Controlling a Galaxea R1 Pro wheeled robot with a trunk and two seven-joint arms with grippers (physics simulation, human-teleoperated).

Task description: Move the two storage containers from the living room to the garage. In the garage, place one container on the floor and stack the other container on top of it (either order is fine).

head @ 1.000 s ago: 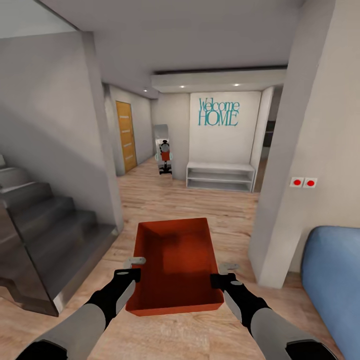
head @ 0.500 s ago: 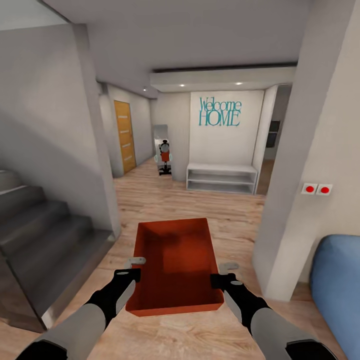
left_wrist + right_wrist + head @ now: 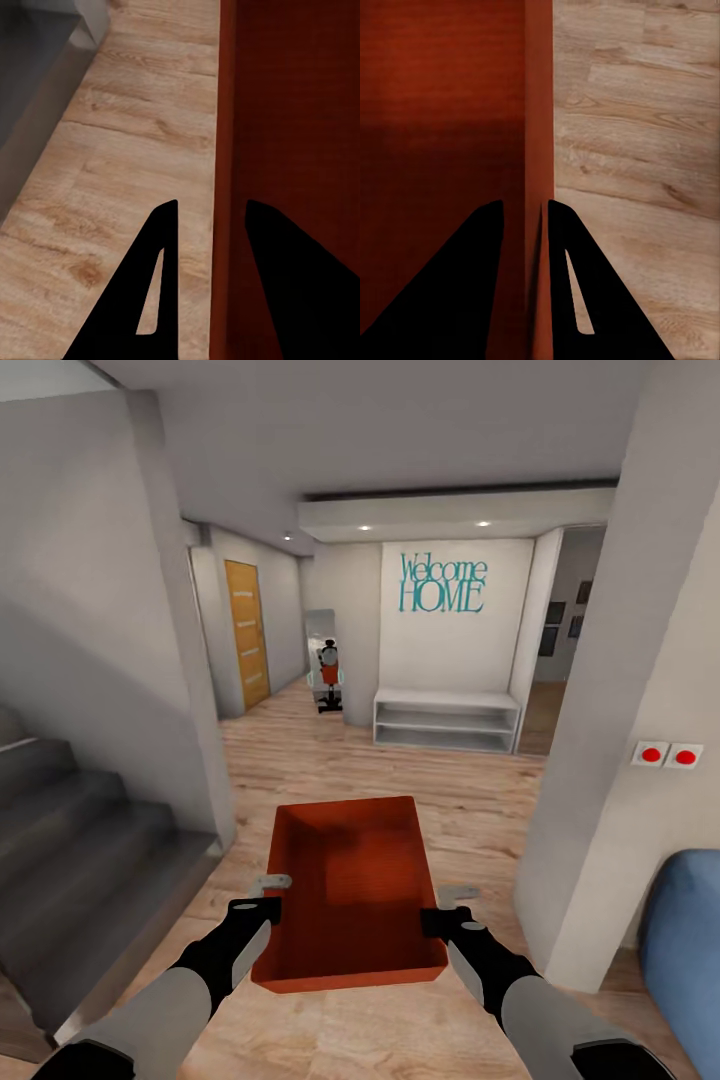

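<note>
One red-orange open-top storage container (image 3: pixel 350 890) hangs in front of me above the light wood plank floor, held level between both arms. My left gripper (image 3: pixel 262 905) is shut on its left wall and my right gripper (image 3: pixel 442 915) on its right wall. In the left wrist view the dark fingers (image 3: pixel 150 270) straddle the container wall (image 3: pixel 225 150). In the right wrist view the wall (image 3: pixel 538 112) runs between the two fingers (image 3: pixel 472 270). The bin is empty inside. The second container is out of view.
Grey stairs (image 3: pixel 80 860) descend at the left beside a grey wall. At the right stands a wall corner (image 3: pixel 600 810) with two red switches (image 3: pixel 668 755), and the blue sofa (image 3: pixel 685 930) sits low beside it. Ahead are a white bench shelf (image 3: pixel 445 720), a mirror (image 3: pixel 322 660) and a wooden door (image 3: pixel 245 630).
The whole view has shifted as I roll forward: stairs slide off left, the wall corner and sofa slide right. The container stays in the same hold between both grippers.
</note>
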